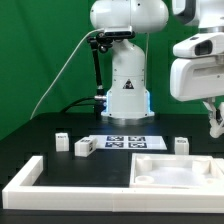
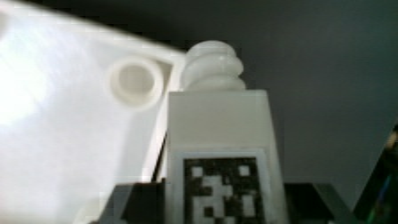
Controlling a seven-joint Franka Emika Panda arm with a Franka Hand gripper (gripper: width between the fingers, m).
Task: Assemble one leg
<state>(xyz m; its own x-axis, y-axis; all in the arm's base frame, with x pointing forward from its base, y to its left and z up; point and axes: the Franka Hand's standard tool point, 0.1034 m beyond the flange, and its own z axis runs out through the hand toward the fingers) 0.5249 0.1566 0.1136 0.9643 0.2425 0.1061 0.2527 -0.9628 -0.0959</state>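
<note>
- Exterior view: your fingers (image 1: 216,123) hang above the table (image 1: 40,150) at the exterior view's right, over the far right corner of the tray panel (image 1: 175,170). What they hold is too small to make out here.
- A loose post (image 1: 181,144) stands just beside the panel's far edge. If you descend off-line, you could knock it over or shove the panel.
- Wrist view: the fingers (image 2: 134,208) look closed on the leg (image 2: 217,130), with its tag toward the camera. Its threaded tip (image 2: 214,62) points just past the panel (image 2: 63,120).
- The tip sits beside the round hole (image 2: 134,80), not over it. I cannot tell how high above the panel it is.
- If you press down now, the tip would likely meet flat plastic, and the leg could slip or tilt in the grip.
- A tilted leg risks jamming the thread.
</note>
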